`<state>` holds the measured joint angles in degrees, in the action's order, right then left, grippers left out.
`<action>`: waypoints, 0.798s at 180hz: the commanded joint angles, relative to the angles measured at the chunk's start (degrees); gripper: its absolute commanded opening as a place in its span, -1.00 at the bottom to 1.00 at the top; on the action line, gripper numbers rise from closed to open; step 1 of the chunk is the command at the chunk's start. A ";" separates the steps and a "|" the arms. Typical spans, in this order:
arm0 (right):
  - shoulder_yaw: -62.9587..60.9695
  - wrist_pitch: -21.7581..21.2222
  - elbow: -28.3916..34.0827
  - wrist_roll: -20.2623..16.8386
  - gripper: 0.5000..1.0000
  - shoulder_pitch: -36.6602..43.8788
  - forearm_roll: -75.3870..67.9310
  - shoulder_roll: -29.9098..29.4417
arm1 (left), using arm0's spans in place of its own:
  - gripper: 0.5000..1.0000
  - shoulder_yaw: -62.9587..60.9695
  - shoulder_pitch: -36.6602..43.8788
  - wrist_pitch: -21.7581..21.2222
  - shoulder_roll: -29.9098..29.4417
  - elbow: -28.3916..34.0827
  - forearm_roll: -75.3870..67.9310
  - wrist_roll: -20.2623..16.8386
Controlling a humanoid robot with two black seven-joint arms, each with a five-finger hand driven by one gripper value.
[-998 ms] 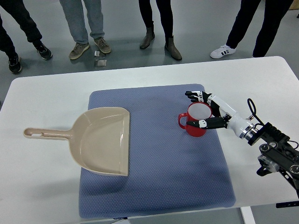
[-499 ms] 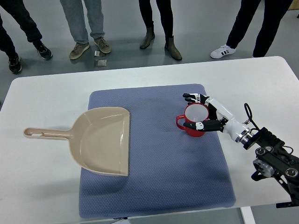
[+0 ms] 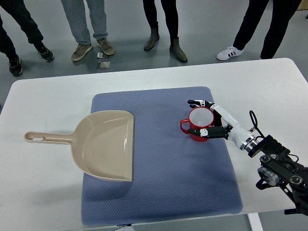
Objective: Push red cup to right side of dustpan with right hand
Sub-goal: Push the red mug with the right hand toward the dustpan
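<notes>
The right hand [image 3: 210, 118] cups the red cup [image 3: 198, 124] from its right, fingers [image 3: 196, 103] and thumb curled around both sides. The cup stands upright on the mat [image 3: 163, 159], dustpan [image 3: 98, 144] well left.

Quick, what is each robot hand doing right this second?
Right hand: fingers curled around the red cup, cupping it on the blue mat.
Left hand: not in the picture, so it cannot be told.
</notes>
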<state>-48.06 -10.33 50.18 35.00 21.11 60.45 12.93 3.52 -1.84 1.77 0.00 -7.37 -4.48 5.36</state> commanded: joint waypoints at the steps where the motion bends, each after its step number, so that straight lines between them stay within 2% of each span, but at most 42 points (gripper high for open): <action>1: -0.98 -0.22 -0.44 0.00 0.71 0.16 -0.07 -0.01 | 1.00 0.00 0.00 -0.01 0.00 -0.01 0.00 0.00; 144: -0.98 -3.73 -0.44 -1.43 0.71 -0.19 -8.33 -0.80 | 1.00 0.00 0.00 -0.01 0.00 -0.01 0.00 0.00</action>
<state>-49.26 -13.78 49.74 33.65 20.98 53.00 12.31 3.52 -1.84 1.75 0.00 -7.37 -4.48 5.36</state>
